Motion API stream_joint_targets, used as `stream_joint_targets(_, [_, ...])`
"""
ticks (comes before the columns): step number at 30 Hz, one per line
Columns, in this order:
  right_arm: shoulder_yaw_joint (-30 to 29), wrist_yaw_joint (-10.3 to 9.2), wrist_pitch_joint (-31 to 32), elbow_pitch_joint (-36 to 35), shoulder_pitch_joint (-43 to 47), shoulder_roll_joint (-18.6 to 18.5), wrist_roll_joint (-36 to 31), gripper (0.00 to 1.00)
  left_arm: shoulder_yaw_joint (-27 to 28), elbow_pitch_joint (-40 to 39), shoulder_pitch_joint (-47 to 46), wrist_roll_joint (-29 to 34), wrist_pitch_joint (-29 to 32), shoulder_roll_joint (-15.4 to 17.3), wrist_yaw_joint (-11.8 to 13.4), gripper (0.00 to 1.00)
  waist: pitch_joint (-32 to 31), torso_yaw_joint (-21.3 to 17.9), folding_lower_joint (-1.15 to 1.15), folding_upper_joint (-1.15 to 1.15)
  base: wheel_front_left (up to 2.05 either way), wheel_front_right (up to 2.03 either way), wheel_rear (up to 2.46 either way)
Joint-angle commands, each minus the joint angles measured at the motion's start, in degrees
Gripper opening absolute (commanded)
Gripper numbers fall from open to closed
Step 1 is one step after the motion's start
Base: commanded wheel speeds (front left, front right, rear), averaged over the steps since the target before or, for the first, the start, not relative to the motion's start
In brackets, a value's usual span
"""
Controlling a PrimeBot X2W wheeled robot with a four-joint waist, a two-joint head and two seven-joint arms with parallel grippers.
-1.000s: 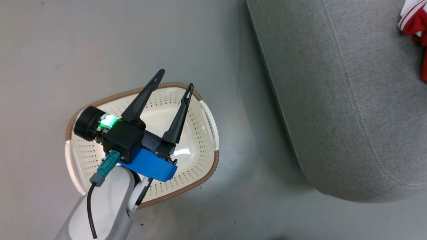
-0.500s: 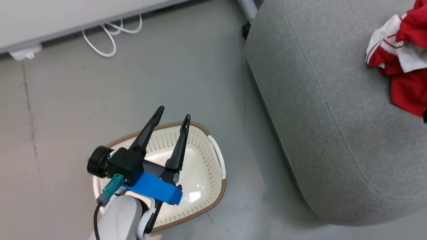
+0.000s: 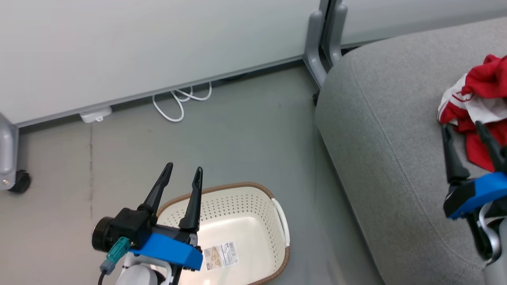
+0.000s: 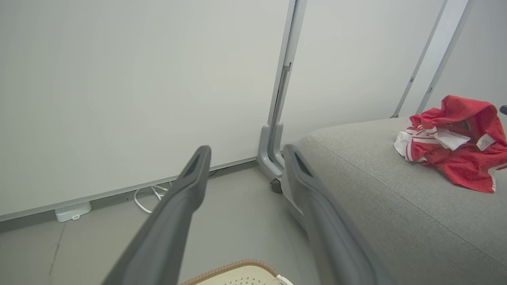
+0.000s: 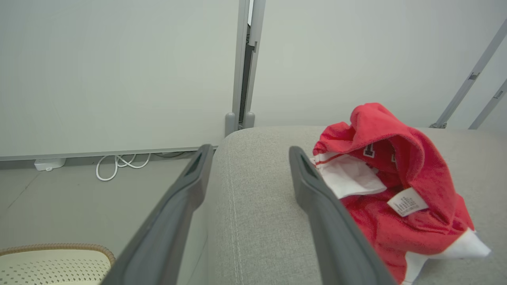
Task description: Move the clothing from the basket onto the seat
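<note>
beyond basket [image 3: 245, 200], white cable [image 3: 159, 109] by wall [image 3: 158, 47]; clothing [image 3: 483, 79] on seat [image 3: 388, 138]; left pincer [image 3: 184, 167], right pincer [image 3: 463, 126] spread (both empty).

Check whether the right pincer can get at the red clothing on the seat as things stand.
Probably yes. The right pincer stands open right beside the clothing, which lies uncovered on the seat; nothing sits between them. It would likely need a slight turn toward the heap.
</note>
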Motion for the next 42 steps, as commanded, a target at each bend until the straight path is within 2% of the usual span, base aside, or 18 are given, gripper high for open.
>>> stream_joint_targets(1, [0.4,0.01,0.4,-1.5,2.0,0.7,-0.5,1.00,0.7,0.2,0.9,0.3,-0.3,-0.3,-0.1,1.00,-2.1,1.8,0.01,0.00,0.00,0.00,0.00])
stream_joint_targets(10, [0.8,0.01,1.9,-10.7,10.7,6.7,-2.0,1.00,6.0,0.8,4.2,1.4,-0.3,-2.0,-0.1,1.00,-5.1,5.8,0.01,0.00,0.00,0.00,0.00])
stream_joint_targets(18, [3.2,0.01,2.7,-13.4,15.5,9.5,-2.3,1.00,8.8,2.1,6.2,1.5,-0.3,-2.3,-0.1,1.00,-7.4,9.0,0.01,0.00,0.00,0.00,0.00])
stream_joint_targets(31, [5.2,0.01,1.2,-11.2,18.4,11.3,-1.6,1.00,12.7,5.1,8.3,2.0,-0.3,-2.8,-0.1,1.00,-9.7,10.4,0.01,0.00,0.00,0.00,0.00])
stream_joint_targets(42, [5.6,0.01,-0.7,-6.9,18.5,12.0,-1.8,1.00,12.6,7.9,8.3,2.4,-0.3,-2.7,-0.1,1.00,-10.9,10.1,0.01,0.00,0.00,0.00,0.00])
